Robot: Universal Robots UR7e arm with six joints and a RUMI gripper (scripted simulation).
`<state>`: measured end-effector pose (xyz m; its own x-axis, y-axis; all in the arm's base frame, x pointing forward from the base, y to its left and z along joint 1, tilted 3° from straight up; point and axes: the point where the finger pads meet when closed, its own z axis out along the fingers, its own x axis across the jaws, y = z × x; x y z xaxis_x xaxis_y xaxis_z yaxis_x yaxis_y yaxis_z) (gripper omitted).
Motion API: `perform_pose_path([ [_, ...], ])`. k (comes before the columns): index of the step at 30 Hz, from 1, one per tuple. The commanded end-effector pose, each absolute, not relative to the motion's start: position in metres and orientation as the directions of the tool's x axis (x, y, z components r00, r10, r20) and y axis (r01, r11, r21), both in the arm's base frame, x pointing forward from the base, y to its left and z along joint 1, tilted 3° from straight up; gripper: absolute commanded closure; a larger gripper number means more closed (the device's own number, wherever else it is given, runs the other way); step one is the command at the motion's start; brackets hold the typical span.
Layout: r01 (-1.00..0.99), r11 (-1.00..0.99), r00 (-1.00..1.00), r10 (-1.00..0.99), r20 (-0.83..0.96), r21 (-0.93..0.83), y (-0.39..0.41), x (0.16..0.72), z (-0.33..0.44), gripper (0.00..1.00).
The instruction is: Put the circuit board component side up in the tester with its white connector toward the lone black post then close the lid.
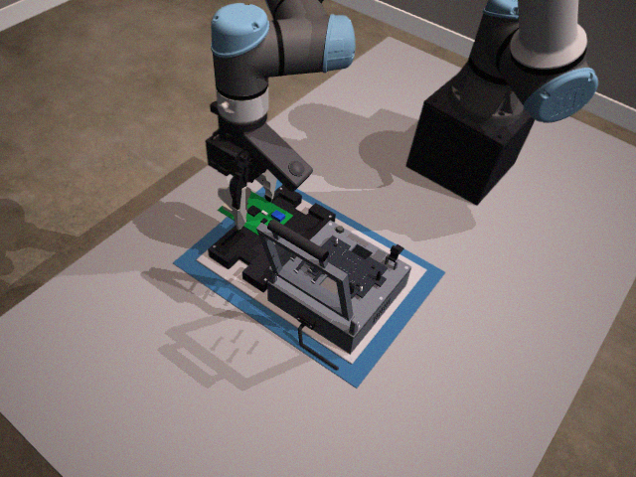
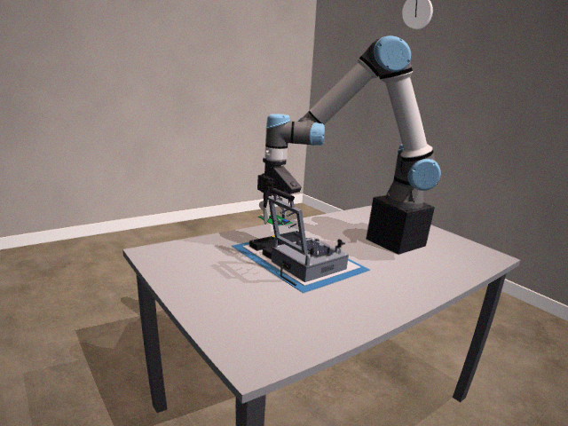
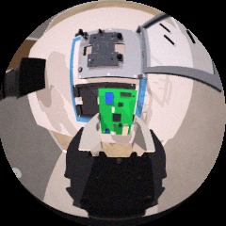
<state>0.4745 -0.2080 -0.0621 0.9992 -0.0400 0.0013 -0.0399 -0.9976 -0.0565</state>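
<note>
My gripper [image 1: 254, 211] [image 2: 272, 217] [image 3: 116, 114] is shut on the green circuit board [image 1: 251, 223] [image 2: 275, 219] [image 3: 123, 105] and holds it above the black tray [image 1: 229, 251] [image 2: 259, 244]. The board is roughly level, component side up. Its blue part lies toward the tester; a whitish connector [image 3: 125, 129] is at the end nearest the gripper. The grey tester [image 1: 313, 328] [image 2: 293, 268] [image 3: 127, 71] stands beside the tray, its nest empty. Its lid [image 1: 344, 292] [image 2: 300, 229] stands raised. A small black post [image 1: 378, 274] stands near the tester's far end. The pins are too small to tell.
The raised lid's black handle [image 1: 297, 240] is close to the board in the top view. A black latch [image 1: 395, 253] rises at the tester's far edge. A bent black rod [image 1: 318, 356] sticks out at its side. The arm's black base block [image 1: 462, 148] [image 2: 398, 224] stands behind.
</note>
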Motion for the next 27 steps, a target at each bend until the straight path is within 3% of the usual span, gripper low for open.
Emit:
perform_pose_path([
  [1, -0.040, -0.998, 0.999, -0.040, 0.002, -0.056, -0.2083, 0.4749, -0.0615, 0.61],
  [27, -0.058, -0.997, 0.998, -0.058, 0.001, -0.056, -0.2083, 0.4749, -0.0615, 0.61],
])
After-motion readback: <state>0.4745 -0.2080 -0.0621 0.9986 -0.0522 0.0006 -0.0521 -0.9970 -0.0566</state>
